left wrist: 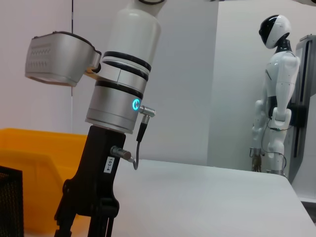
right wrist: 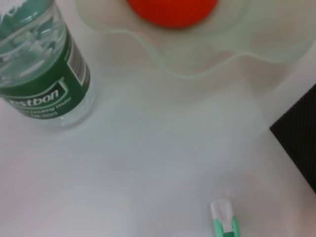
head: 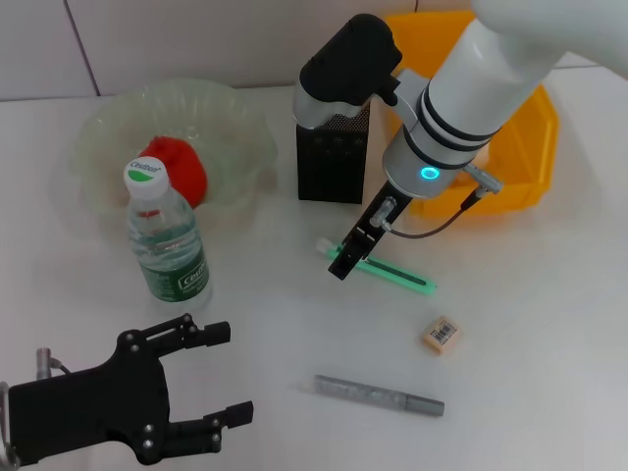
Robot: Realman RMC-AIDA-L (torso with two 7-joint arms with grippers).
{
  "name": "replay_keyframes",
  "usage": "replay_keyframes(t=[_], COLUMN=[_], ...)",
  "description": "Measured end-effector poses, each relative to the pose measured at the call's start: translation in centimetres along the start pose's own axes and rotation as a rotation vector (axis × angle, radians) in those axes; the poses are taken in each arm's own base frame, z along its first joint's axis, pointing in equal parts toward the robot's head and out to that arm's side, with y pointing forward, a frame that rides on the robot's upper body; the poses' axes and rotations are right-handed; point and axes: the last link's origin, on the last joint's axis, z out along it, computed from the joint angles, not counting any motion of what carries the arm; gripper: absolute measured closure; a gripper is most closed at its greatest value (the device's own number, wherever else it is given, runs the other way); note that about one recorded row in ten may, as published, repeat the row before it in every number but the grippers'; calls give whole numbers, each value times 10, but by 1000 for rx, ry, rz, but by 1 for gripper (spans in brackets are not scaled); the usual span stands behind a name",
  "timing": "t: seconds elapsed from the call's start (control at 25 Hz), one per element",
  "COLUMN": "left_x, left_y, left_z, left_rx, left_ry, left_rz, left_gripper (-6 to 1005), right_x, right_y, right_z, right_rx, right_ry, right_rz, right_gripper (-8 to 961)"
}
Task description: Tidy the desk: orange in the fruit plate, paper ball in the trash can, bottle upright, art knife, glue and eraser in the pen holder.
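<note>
The orange point(head: 182, 167) lies in the fruit plate point(head: 98, 137) at the back left. In front of the plate the bottle point(head: 167, 240) stands upright. At mid-desk lies the art knife point(head: 392, 275), and my right gripper point(head: 343, 265) hangs over its left end, fingers apart with nothing between them. The right wrist view shows the knife's white tip point(right wrist: 223, 219), the bottle point(right wrist: 39, 74) and the orange point(right wrist: 173, 10). Nearer the front lie the glue point(head: 378, 394) and the eraser point(head: 441, 335). The pen holder point(head: 334, 162) stands behind the knife. My left gripper point(head: 224, 375) rests open at the front left. The paper ball is out of view.
The trash can point(head: 520, 147) stands at the back right, partly hidden by my right arm. The left wrist view shows the right gripper point(left wrist: 86, 222) from the side, the trash can point(left wrist: 29, 163) behind it, and a white humanoid robot point(left wrist: 274, 98) far beyond the desk.
</note>
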Motion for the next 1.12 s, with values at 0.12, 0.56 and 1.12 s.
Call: replay_keyframes(t=[0.12,0.56,1.12], left_x=[0,-1,-2], left_y=[1,1,3], left_z=[0,1,0], left_rx=[-2,-5,-5], left_ry=[-1,-1,0], left_rz=[0,-2,-8], left_gripper=[183,184,184], right_x=[0,3,4], right_y=[-1,1,2], right_z=[1,5,7], right_rx=[2,16,10], right_ry=[-2,16,8], right_rz=[3,-19,-7], right_gripper=[121,168,354])
